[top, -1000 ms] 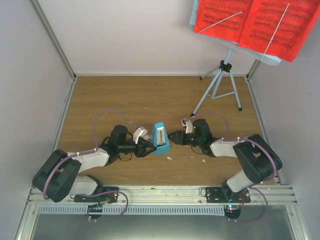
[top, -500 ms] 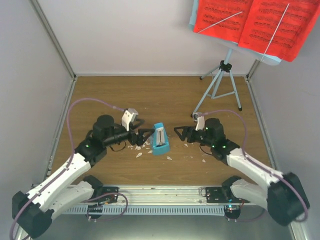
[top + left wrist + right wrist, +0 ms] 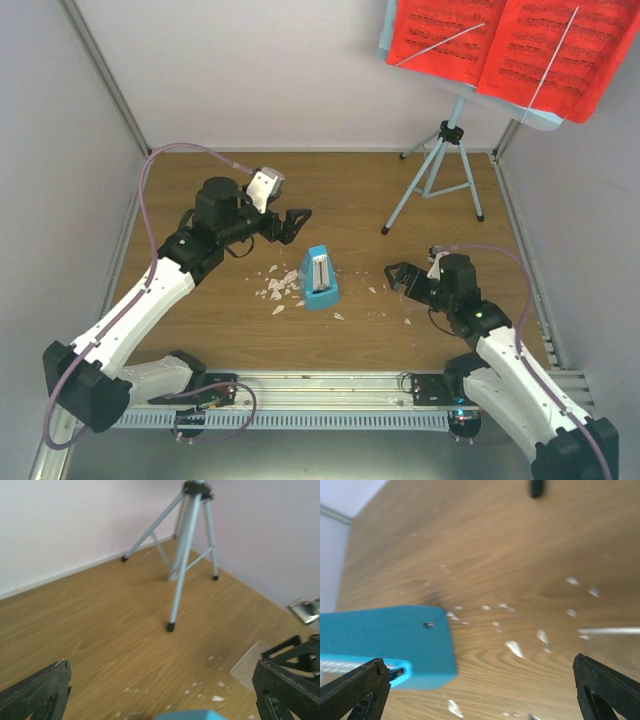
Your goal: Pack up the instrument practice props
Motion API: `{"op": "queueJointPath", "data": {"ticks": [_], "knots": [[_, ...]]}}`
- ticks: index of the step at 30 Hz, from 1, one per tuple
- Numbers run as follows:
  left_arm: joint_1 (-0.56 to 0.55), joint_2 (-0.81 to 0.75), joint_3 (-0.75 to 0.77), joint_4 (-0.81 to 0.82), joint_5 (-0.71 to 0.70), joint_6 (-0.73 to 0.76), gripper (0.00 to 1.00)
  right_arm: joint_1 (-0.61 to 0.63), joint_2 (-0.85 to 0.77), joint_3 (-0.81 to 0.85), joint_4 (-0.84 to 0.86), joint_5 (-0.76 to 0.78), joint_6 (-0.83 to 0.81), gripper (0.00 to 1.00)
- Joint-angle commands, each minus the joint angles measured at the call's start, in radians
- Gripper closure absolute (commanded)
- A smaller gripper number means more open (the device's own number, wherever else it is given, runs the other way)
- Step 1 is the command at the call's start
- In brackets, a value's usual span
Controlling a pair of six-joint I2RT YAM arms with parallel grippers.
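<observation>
The small blue box (image 3: 320,278) stands on the wooden floor between my two arms, with nothing touching it. My left gripper (image 3: 296,225) hovers open behind and left of the small blue box (image 3: 190,714), jaws spread wide and empty. My right gripper (image 3: 394,279) is open and empty to the right of the small blue box (image 3: 385,640). The pale-blue music stand (image 3: 440,165) rises on its tripod at the back right, with the red sheet-music pages (image 3: 505,45) on it. A clear flat piece (image 3: 248,662) lies near the right gripper.
Small white scraps (image 3: 277,289) are scattered around the box on the floor. Pale walls close in the left, back and right sides. A tripod foot (image 3: 171,626) stands ahead of the left gripper. A metal rail (image 3: 320,380) runs along the near edge.
Both grippers have opened wide and drawn away from the blue box. The left one rose toward the back left and the right one pulled off to the right. The box stayed put.
</observation>
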Motion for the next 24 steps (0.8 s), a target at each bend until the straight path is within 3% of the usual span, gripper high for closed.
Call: {"op": "queueJointPath", "data": {"ticks": [1, 9, 17, 24], "knots": [[0.07, -0.013, -0.068, 0.111, 0.022, 0.043, 0.01, -0.115, 0.026, -0.021, -0.096, -0.091, 0.038, 0.0], [0.09, -0.102, -0.163, 0.117, -0.221, 0.081, 0.01, -0.282, 0.071, 0.078, -0.358, 0.029, 0.069, 0.0], [0.09, -0.115, -0.168, 0.108, -0.224, 0.081, 0.01, -0.492, 0.152, 0.07, -0.43, 0.015, 0.073, 0.04], [0.089, -0.127, -0.173, 0.109, -0.24, 0.081, 0.01, -0.529, 0.227, 0.064, -0.396, 0.043, 0.076, 0.22]]}}
